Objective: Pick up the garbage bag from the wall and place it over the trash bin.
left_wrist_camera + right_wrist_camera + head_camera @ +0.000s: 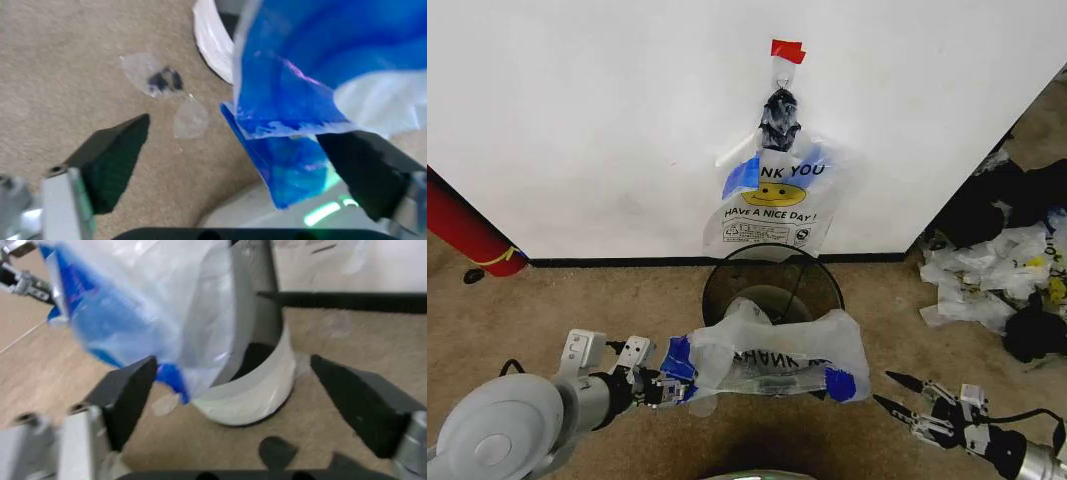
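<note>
A garbage bag [772, 195] with a yellow smiley hangs on the white wall [577, 120] from a hook under red tape. Below it stands the dark see-through trash bin [727, 285]. A second smiley bag [772, 355] lies draped over the bin's near rim, its print upside down. My left gripper [667, 388] is at that bag's left blue patch. In the left wrist view it [233, 127] is open, with the blue patch [287, 100] hanging between the fingers. My right gripper [883, 388] is open just right of the bag, facing bag and bin [257, 340].
A red cylinder [467, 235] leans at the left by the baseboard. A heap of white and black bags [997, 270] lies on the carpet at the right. A black knotted wad [779, 115] hangs under the hook. Clear plastic scraps [157, 77] lie near the bin.
</note>
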Robot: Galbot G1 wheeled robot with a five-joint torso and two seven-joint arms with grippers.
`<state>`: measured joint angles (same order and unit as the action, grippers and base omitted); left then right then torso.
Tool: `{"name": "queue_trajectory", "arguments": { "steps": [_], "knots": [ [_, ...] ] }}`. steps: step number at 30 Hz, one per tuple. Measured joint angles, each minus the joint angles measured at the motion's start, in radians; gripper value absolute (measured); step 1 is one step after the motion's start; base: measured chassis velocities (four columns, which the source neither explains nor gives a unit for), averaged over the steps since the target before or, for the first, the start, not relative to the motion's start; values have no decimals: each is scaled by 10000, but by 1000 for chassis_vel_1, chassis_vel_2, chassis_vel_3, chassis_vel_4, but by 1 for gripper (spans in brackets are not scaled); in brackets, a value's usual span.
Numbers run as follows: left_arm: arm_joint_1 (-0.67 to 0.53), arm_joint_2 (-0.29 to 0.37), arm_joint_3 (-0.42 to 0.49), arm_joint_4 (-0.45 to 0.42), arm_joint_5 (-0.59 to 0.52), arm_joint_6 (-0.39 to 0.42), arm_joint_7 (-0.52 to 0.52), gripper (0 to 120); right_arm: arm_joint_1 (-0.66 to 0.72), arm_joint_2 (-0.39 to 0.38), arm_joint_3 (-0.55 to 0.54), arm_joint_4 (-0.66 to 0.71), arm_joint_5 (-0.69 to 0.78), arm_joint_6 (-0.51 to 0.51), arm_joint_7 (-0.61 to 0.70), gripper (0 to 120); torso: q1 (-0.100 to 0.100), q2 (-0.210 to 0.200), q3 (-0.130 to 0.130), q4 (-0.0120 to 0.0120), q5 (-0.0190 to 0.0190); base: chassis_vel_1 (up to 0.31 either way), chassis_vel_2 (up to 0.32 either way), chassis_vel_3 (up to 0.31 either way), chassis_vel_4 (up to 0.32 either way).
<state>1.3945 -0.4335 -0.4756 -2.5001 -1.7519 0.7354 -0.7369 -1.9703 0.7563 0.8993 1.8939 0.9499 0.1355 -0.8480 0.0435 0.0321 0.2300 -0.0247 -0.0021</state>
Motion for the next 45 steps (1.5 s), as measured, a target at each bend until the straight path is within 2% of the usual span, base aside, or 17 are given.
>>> {"name": "queue_trajectory", "arguments": {
  "steps": [4, 12, 15, 16, 19, 22, 26, 28, 29, 30, 31, 32, 38, 39, 41, 45],
  "knots": [
    [-25, -129, -318, 0, 111, 0, -307, 100, 147, 89, 172, -309, 310, 238, -42, 98, 0, 0, 0, 2, 0, 0, 0, 0, 0],
    [-79, -378, -806, 0, -16, 0, -700, 100, 335, 485, 311, -479, 539, 562, -292, 100, 0, 0, 0, 1, -3, 0, 0, 0, 0],
    [-117, -182, -1884, 0, -1282, 0, -1352, 100, 416, 643, 342, -435, 547, 603, -300, 100, 0, 0, 0, 0, 0, 0, 0, 0, 0],
    [-117, -182, -1884, 0, -1282, 0, -1352, 100, 416, 643, 342, -435, 547, 603, -300, 100, 0, 0, 0, 0, 0, 0, 0, 0, 0],
    [-108, 105, -3052, -1, -2730, 0, -1611, 100, 509, 744, 343, -424, 550, 616, -293, 100, 0, 0, 0, 0, 2, 0, 0, 0, 0],
    [-43, 219, -3836, -1, -3294, 0, -1723, 100, 573, 782, 338, -463, 547, 616, -333, 100, 0, 0, 0, 0, 0, 0, 0, 0, 0],
    [-40, 166, -4145, -1, -2951, 0, -1965, 100, 607, 871, 331, -444, 549, 616, -371, 100, 0, 0, 0, 2, 1, 0, 0, 0, 0],
    [-232, -37, -3795, 2, -1909, 1, -1903, 100, 633, 1030, 311, -216, 550, 616, -165, 100, 0, 0, 0, 0, 1, 0, 0, 0, 0],
    [-285, -131, -3655, 3, -1527, -7, -1669, 100, 639, 1124, 303, -68, 548, 620, 15, 100, 0, 0, 1, 0, -2, 0, 0, 0, 0],
    [-326, -306, -3426, 3, -867, -146, -1002, 100, 657, 1300, 282, 205, 448, 697, 444, 100, 0, 0, 0, 0, -4, 0, 0, 0, 0],
    [-326, -306, -3426, 3, -867, -146, -1002, 100, 657, 1300, 282, 205, 448, 697, 444, 100, 0, 0, 0, 0, -4, 0, 0, 0, 0],
    [-332, -426, -3306, 3, -499, -310, -535, 100, 674, 1457, 246, 416, 224, 857, 911, 100, 0, 0, 0, 1, -6, 0, 0, 0, 0],
    [-329, -951, -2628, 4, 2465, -2008, 3639, 100, 902, 2936, -248, 2167, -2207, 2035, 5022, 100, 0, 0, 0, -3, -1, 0, 0, 0, 0],
    [-329, -951, -2628, 4, 2465, -2008, 3639, 100, 902, 2936, -248, 2167, -2207, 2035, 5022, 100, 0, 0, 0, -3, -1, 0, 0, 0, 0],
    [-328, -1118, -2600, 4, 2810, -2338, 4504, 100, 1114, 3286, -429, 2621, -2785, 2157, 5798, 100, 0, 0, -1, -3, -2, 0, 0, 0, 0],
    [-381, -1338, -2500, 4, 3222, -2340, 5955, 100, 1509, 3799, -781, 3481, -3608, 2157, 6133, 100, 0, 0, 0, 0, -3, 0, 0, 0, 0]
  ]
}}
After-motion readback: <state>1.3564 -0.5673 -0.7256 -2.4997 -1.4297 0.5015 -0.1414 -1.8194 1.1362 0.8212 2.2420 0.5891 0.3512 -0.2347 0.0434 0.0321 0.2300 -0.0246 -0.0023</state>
